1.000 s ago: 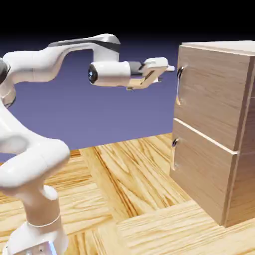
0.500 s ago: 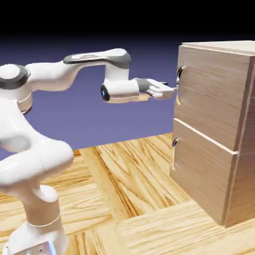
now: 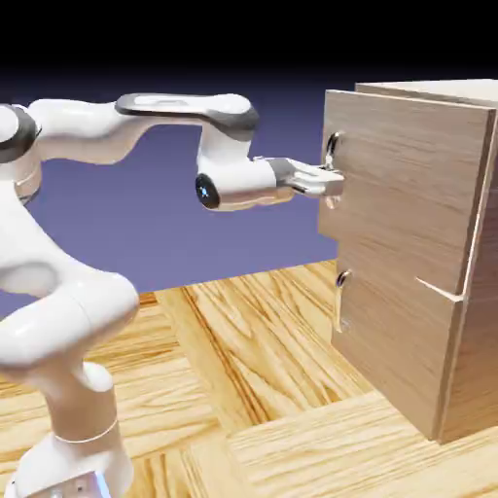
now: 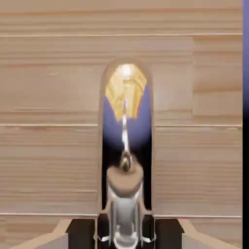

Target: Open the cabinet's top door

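The light-wood cabinet (image 3: 472, 292) stands at the exterior view's right. Its top door (image 3: 409, 185) stands a little out from the cabinet front, ahead of the lower panel (image 3: 399, 340). My gripper (image 3: 333, 183) is shut on the top door's silver handle (image 3: 334, 148), gripping its lower part. In the hand view the shiny handle (image 4: 125, 121) rises as a tall mirror-like arch between my fingertips (image 4: 80, 233), and my gripper (image 4: 124, 231) is closed around its base. The door's wood (image 4: 48, 97) fills the rest of that view.
The lower panel carries its own small metal handle (image 3: 340, 297), below my hand and apart from it. The wooden table top (image 3: 243, 389) stretches between the robot's base and the cabinet.
My gripper has gone from open to shut on the top door's handle. The hand has since drawn back to the left, and the top door has come out from the cabinet front.
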Tool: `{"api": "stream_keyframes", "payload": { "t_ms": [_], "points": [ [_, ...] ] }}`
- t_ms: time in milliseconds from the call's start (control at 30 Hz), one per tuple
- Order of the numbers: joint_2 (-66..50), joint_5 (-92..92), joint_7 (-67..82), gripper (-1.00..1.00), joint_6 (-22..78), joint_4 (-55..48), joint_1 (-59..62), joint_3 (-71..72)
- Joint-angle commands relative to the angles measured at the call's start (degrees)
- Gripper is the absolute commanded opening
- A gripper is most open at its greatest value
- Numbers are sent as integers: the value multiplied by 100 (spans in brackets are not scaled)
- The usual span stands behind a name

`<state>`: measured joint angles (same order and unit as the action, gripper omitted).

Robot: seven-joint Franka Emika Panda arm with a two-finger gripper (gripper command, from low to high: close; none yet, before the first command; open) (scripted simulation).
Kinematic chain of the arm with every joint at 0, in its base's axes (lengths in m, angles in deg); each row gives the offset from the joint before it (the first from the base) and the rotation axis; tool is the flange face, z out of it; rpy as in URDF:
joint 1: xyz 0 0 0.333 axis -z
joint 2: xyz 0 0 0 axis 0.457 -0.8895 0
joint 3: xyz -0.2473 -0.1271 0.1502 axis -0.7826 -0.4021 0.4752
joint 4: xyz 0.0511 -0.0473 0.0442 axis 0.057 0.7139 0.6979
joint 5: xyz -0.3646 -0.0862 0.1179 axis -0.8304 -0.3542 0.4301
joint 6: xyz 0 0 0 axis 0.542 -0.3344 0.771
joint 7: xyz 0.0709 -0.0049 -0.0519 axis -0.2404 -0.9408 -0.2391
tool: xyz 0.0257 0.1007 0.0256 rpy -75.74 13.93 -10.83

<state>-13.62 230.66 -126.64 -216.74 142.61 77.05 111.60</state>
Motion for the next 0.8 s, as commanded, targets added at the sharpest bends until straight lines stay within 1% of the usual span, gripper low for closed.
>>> {"api": "stream_keyframes", "payload": {
  "t_ms": [0,233,400,467,567,767],
  "points": [
    [-158,51,249,-100,-22,9,-169,-137],
    [-1163,673,1974,-100,-390,-124,-1227,-1037],
    [-1419,553,2464,-100,-330,108,-2266,-2007],
    [-1389,276,2391,-100,-255,284,-2680,-2415],
    [-1140,-473,1873,-100,-14,679,-3151,-2934],
    [-581,-1968,955,-100,545,1417,-3851,-3912]
  ]
}}
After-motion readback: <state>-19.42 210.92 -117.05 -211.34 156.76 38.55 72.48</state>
